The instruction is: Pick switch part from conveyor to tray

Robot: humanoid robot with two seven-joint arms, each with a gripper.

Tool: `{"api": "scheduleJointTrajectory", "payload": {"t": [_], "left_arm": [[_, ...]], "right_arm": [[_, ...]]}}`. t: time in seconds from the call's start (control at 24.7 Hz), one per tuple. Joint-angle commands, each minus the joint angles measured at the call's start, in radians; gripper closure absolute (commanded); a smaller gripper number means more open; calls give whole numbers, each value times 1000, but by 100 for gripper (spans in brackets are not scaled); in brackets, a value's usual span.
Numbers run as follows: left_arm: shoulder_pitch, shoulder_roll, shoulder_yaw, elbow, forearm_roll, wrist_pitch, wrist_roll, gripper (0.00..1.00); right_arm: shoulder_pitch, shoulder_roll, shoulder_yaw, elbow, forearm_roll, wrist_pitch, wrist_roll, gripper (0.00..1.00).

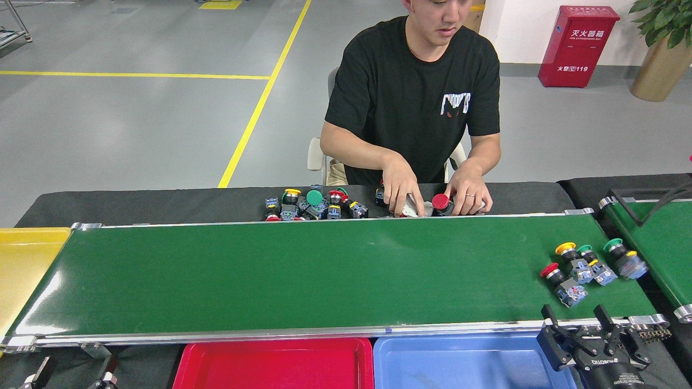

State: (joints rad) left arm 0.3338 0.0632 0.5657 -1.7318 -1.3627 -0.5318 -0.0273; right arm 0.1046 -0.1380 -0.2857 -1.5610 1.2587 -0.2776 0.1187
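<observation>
At the conveyor's [324, 270] right end four switch parts [581, 267] cluster near the near rail, the right gripper [586, 329] spread wide and empty just below, belt bare leftward.

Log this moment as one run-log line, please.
stage: pre-grasp | right gripper: open, empty, near conveyor | nearest: red-capped switch | left gripper: idle | blue tray: no parts

The left gripper [70, 375] is cut off by the bottom edge; its jaws are open. The red tray [273, 367] and blue tray [465, 367] are truncated by the bottom edge, the yellow tray [21, 265] by the left. The person's hands [403, 192] partly cover a white part [419, 208]. The rightmost switch [627, 260] is blurred.
</observation>
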Motion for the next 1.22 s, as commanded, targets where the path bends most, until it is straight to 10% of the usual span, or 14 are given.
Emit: {"api": "scheduleJointTrajectory", "payload": {"t": [0.0, 0.57, 0.85, 1.18], "left_arm": [[-5, 12, 0, -12, 5, -4, 7, 0], [-9, 12, 0, -11, 4, -4, 7, 0], [-9, 12, 2, -9, 4, -2, 7, 0], [-9, 4, 3, -11, 5, -2, 7, 0]], "right_arm": [[-34, -17, 3, 16, 7, 14, 7, 1], [-220, -19, 195, 226, 28, 144, 4, 2], [-232, -80, 286, 223, 41, 126, -7, 79], [-224, -37, 310, 105, 38, -28, -14, 90]]}}
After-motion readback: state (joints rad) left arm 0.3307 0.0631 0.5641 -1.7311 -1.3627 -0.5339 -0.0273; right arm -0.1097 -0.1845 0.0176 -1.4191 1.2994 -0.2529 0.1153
